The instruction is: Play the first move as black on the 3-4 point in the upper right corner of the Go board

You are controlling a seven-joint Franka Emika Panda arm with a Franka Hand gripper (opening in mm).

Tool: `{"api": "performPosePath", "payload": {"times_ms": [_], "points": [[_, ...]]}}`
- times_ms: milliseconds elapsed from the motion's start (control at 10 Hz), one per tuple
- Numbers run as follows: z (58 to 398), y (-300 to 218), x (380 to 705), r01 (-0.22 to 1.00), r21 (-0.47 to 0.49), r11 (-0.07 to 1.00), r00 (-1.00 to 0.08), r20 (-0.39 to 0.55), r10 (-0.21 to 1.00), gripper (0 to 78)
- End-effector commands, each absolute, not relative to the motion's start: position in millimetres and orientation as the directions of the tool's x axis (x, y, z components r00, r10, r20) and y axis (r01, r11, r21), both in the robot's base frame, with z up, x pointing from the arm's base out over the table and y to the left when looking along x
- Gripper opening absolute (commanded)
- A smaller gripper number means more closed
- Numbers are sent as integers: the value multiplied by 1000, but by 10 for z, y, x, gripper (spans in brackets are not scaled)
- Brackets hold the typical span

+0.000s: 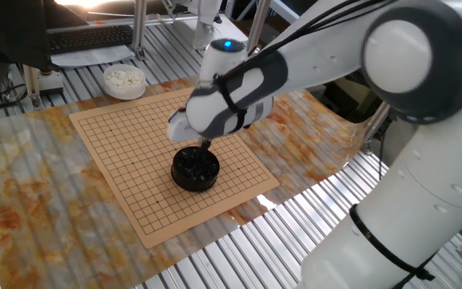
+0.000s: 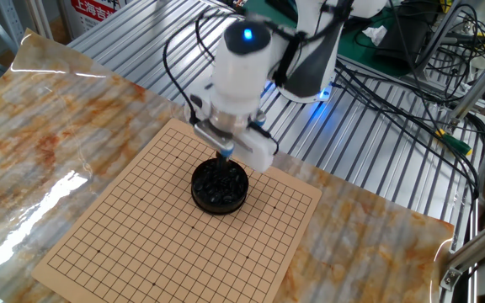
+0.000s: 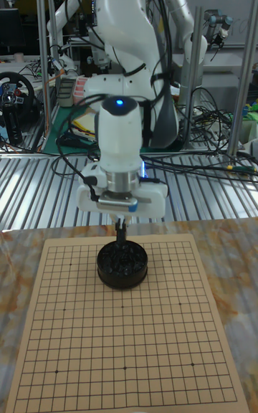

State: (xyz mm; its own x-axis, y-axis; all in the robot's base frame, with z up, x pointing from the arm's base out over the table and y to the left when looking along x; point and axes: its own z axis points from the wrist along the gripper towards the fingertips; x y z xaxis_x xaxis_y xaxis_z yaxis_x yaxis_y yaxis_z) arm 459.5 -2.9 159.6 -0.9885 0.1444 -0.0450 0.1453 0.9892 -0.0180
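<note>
Near the frame's centre, the gripper (image 3: 122, 229) hangs just above the black bowl (image 3: 122, 264) of stones, fingers drawn narrow, though any stone between them is too small to tell.

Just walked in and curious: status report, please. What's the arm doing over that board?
Gripper just above the black bowl, jaws close together; stone between them not discernible. Go board shows no stones. White stones' bowl off the board.

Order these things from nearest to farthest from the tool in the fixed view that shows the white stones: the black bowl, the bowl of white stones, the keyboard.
The tool hangs above the board.
1. Black bowl, directly under the tool.
2. Bowl of white stones, beyond the board's far corner.
3. Keyboard, at the back, past the white stones.
</note>
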Motion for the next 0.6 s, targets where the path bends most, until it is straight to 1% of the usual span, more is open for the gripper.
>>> {"api": "performPosePath", "payload": {"times_ms": [100, 300, 600], "points": [[1913, -3, 4672, 246, 111, 963, -959, -117, 259, 12], [1905, 8, 4695, 251, 102, 963, -958, -115, 262, 12], [1871, 29, 4778, 255, 61, 965, -959, -110, 260, 12]]}}
